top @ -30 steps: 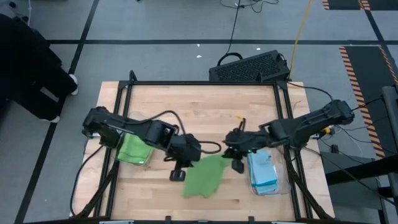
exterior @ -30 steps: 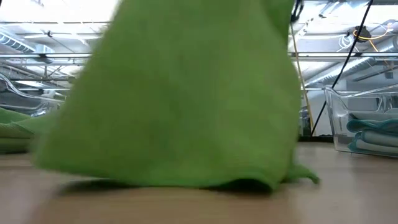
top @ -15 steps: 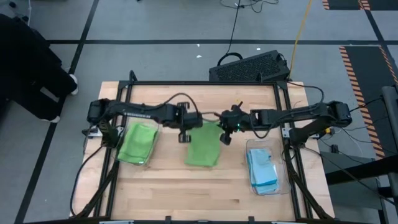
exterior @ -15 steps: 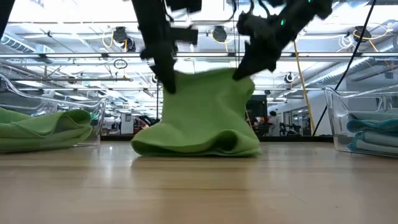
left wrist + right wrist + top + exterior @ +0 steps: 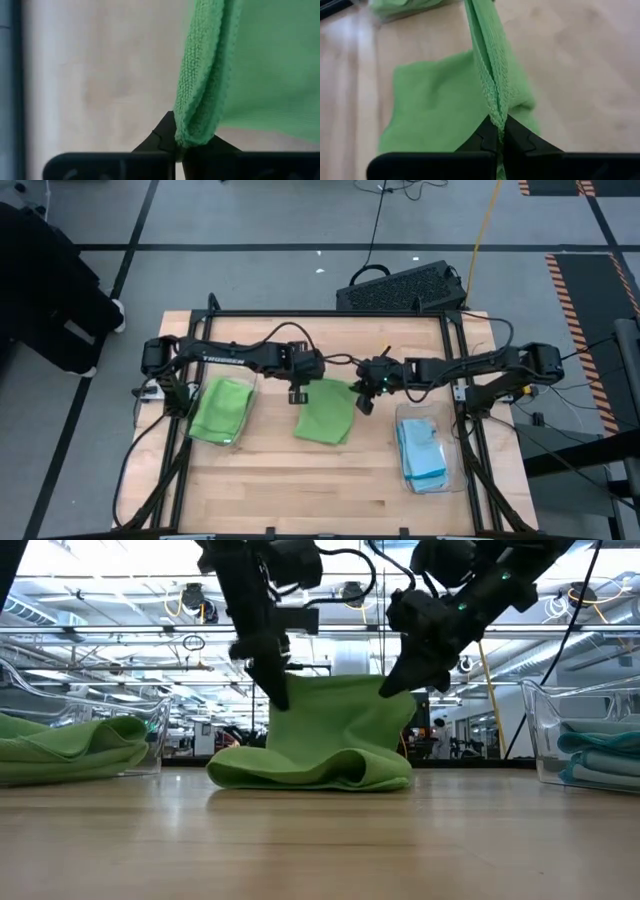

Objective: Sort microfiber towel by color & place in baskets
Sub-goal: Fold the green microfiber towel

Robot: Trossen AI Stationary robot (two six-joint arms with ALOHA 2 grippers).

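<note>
A lime green microfiber towel [image 5: 325, 418] is at the middle of the table, held up by its two far corners. Its lower part [image 5: 310, 768] lies folded on the wood. My left gripper [image 5: 298, 394] is shut on the left corner and my right gripper [image 5: 362, 402] on the right corner. The left basket [image 5: 252, 402] holds green towels [image 5: 220, 412]. The right basket [image 5: 425, 412] holds light blue towels [image 5: 422, 455]. My left gripper pinches the towel's upper left corner [image 5: 192, 132] between its two fingers, over a folded edge of two layers. It comes steeply from above. The towel hangs below it, with the lower part on the table. My right gripper pinches the upper right corner [image 5: 492, 107] between its fingertips, slanting down from the table's right. The edge there is doubled. The top edge [image 5: 335, 680] runs nearly straight between the two grippers.
A black perforated crate [image 5: 405, 288] sits beyond the table's far edge. A black frame rail [image 5: 320, 313] runs around the table. Bare wood lies near the front edge [image 5: 320, 490]. A person in dark clothes [image 5: 50, 290] stands off the table's far left.
Both grippers have carried the green towel from the near part of the table toward the far edge and down, staying shut. The towel, which hung close to the low camera, now has its lower part lying folded on the wood at mid-table.
</note>
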